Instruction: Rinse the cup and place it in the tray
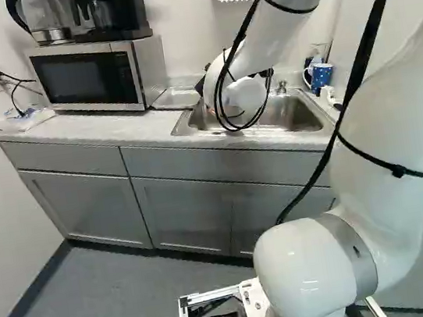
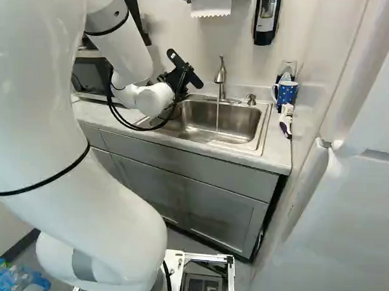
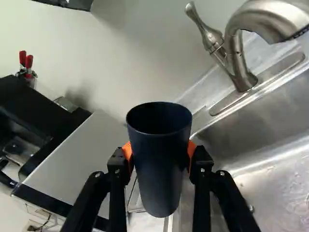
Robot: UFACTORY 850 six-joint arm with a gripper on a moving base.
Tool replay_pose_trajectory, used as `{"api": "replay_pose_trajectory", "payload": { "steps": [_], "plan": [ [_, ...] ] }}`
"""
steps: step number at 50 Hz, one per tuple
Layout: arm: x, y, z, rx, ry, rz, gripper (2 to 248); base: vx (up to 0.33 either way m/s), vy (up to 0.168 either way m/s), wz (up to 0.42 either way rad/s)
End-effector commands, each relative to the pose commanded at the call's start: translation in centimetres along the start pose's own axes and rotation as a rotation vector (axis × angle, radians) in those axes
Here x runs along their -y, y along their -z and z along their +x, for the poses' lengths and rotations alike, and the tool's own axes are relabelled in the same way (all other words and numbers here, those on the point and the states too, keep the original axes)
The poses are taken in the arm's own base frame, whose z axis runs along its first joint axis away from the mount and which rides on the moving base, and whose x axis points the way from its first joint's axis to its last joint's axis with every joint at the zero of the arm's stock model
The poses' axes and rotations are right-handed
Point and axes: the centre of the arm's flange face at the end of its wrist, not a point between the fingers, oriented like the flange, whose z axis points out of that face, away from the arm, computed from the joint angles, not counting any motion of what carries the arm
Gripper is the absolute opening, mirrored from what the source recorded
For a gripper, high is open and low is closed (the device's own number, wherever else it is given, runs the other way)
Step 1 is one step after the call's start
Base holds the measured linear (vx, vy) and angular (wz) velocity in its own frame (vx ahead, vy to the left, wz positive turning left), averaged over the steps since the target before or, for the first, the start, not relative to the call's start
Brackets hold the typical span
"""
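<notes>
In the right base view my gripper (image 2: 183, 72) is a black shape at the arm's end, by the left side of the sink (image 2: 265, 132). Seen from the wrist, the gripper (image 3: 160, 153) is shut on a dark blue cup (image 3: 161, 181), an orange pad on either side. The cup's open rim shows, its inside dark; I cannot make out the cup in the base views. Water runs in a thin stream from the faucet (image 2: 220, 76) into the basin, apart from the gripper. A shallow metal tray (image 1: 177, 98) lies between microwave and sink, partly hidden behind the cup in the wrist view.
The microwave (image 1: 89, 75) stands on the counter with a coffee maker (image 1: 108, 11) on top. Right of the sink are a blue dotted mug (image 2: 286, 92) and a white brush (image 2: 286, 120). A soap dispenser (image 2: 267, 17) and a paper towel holder (image 2: 211, 5) hang on the wall.
</notes>
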Motion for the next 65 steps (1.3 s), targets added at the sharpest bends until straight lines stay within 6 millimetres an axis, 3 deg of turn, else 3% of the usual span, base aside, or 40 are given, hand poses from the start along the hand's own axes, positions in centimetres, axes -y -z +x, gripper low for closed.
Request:
{"api": "replay_pose_trajectory", "payload": {
  "steps": [65],
  "plan": [
    [0.00, 0.00, 0.00, 0.000, 0.681, 0.000, 124, 0.000, 0.000, 0.000]
  ]
}}
